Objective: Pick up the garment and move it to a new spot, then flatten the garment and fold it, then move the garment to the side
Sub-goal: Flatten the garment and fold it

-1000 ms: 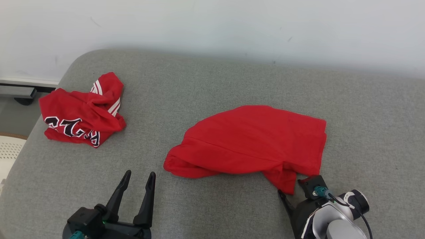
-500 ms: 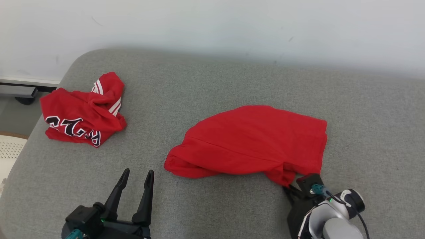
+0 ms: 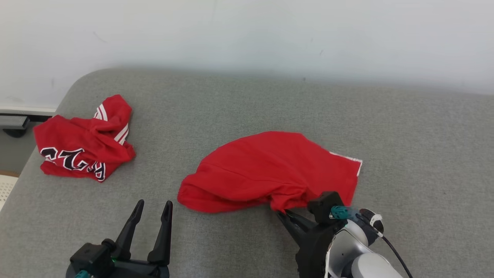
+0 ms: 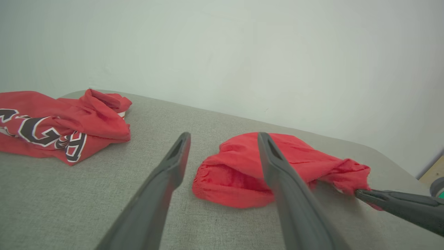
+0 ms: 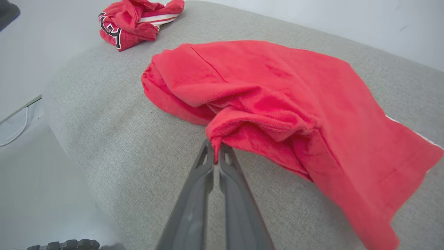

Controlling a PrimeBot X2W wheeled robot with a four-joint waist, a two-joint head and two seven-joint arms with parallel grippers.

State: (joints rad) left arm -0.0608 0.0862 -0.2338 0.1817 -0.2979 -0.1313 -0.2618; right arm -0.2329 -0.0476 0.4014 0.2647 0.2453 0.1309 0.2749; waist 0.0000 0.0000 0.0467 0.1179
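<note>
The garment (image 3: pixel 266 170), plain red, lies bunched in the middle of the grey padded surface (image 3: pixel 231 100). Its near corner is lifted off the surface, pinched in my right gripper (image 3: pixel 279 213), which is shut on that fold. The right wrist view shows the fingers (image 5: pixel 216 144) closed on a small tip of the cloth (image 5: pixel 277 80), the rest draping away to the right. My left gripper (image 3: pixel 153 202) stands open at the lower left, apart from the garment, holding nothing. Between the left gripper's fingers (image 4: pixel 223 136) in its own wrist view lies the garment (image 4: pixel 229 173), with the right gripper (image 4: pixel 359 192) at its right end.
A second red garment with black-and-white lettering (image 3: pixel 83 146) lies crumpled near the surface's far left corner (image 4: pixel 52 128) (image 5: pixel 135 21). The surface's rounded left edge drops to the floor. A pale wall runs behind.
My right gripper has shut on the garment's near corner and drawn it up and leftward, bunching the cloth and turning up a white edge at its right. The head camera has shifted. The left gripper stays open.
</note>
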